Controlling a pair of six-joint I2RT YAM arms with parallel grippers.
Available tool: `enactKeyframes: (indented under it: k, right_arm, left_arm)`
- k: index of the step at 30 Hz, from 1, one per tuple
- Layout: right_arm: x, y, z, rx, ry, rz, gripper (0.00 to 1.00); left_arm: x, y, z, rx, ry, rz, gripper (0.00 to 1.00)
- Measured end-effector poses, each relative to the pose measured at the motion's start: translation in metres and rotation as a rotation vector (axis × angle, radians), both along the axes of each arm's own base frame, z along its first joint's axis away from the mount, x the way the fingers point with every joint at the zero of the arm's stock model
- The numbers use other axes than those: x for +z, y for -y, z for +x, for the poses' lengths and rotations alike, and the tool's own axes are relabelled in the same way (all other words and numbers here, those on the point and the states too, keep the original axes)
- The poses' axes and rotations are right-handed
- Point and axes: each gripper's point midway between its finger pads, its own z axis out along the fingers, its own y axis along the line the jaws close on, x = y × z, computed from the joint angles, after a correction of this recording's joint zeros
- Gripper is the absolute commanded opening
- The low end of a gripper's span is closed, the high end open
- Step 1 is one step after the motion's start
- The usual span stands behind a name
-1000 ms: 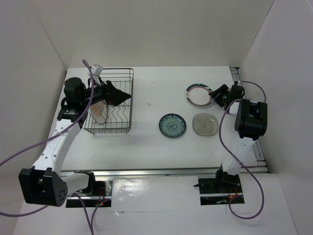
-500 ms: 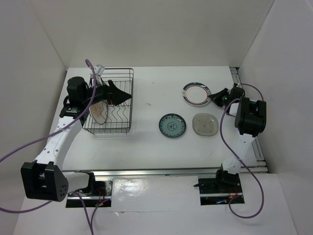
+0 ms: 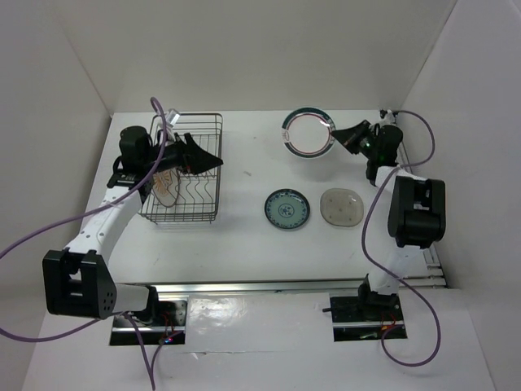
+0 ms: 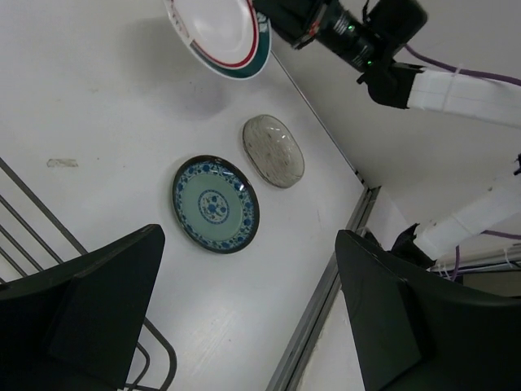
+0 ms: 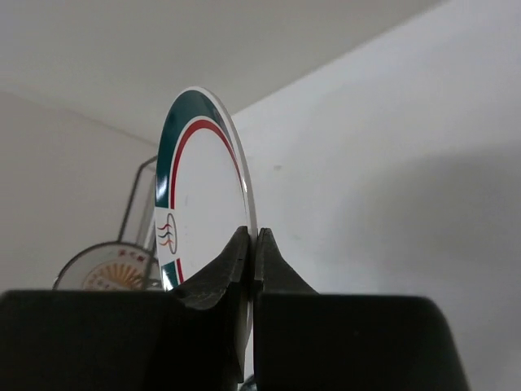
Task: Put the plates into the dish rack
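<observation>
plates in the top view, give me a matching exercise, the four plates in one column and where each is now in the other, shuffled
Plates
1. green-and-red-rimmed white plate
2. blue patterned plate
3. translucent grey plate
4. orange-patterned plate

Places
A. standing in the dish rack
B. flat on the table, right of the blue patterned plate
C. clamped in the right gripper, off the table
D. flat on the table, between the dish rack and the translucent grey plate

Pairs: 1-C, 2-D, 3-B, 4-A
</observation>
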Motion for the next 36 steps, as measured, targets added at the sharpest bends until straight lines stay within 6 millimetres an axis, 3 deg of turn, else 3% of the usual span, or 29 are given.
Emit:
enactKeyframes:
  k: [3, 6, 10, 12, 14, 26, 32, 36]
  right_arm:
    - [0.051, -0.044, -0.011, 0.099, 0.122, -0.014, 0.00]
    - [0.081, -0.094, -0.030, 0.200, 0.197, -0.034, 0.00]
    - [0.104, -0.169, -0.067, 0.339, 0.268, -0.078, 0.00]
    - [0.108, -0.200, -0.091, 0.411, 0.286, -0.089, 0.00]
    - [0.109, -0.219, -0.110, 0.463, 0.293, -0.095, 0.00]
    - [0.102, -0.221, -0.112, 0.442, 0.269, -0.129, 0.00]
    - [0.109, -0.231, -0.123, 0.494, 0.266, -0.071, 0.00]
    - [0.119, -0.238, -0.134, 0.541, 0.278, -0.015, 0.00]
  left_arm:
    - [-0.004, 0.001, 0.001, -0.005, -0.025, -0.011, 1.00]
    - [-0.002, 0.002, 0.001, -0.013, -0.020, -0.017, 1.00]
    - [0.002, 0.003, 0.001, -0.018, -0.008, -0.030, 1.00]
    - [0.003, 0.003, 0.002, -0.014, -0.003, -0.030, 1.00]
    - [0.002, 0.002, 0.004, -0.001, -0.004, -0.027, 1.00]
    - [-0.010, -0.005, 0.012, 0.068, -0.035, 0.010, 0.93]
    - [-0.013, -0.005, 0.012, 0.068, -0.046, 0.011, 0.93]
    - [-0.014, -0.005, 0.013, 0.068, -0.051, 0.011, 0.83]
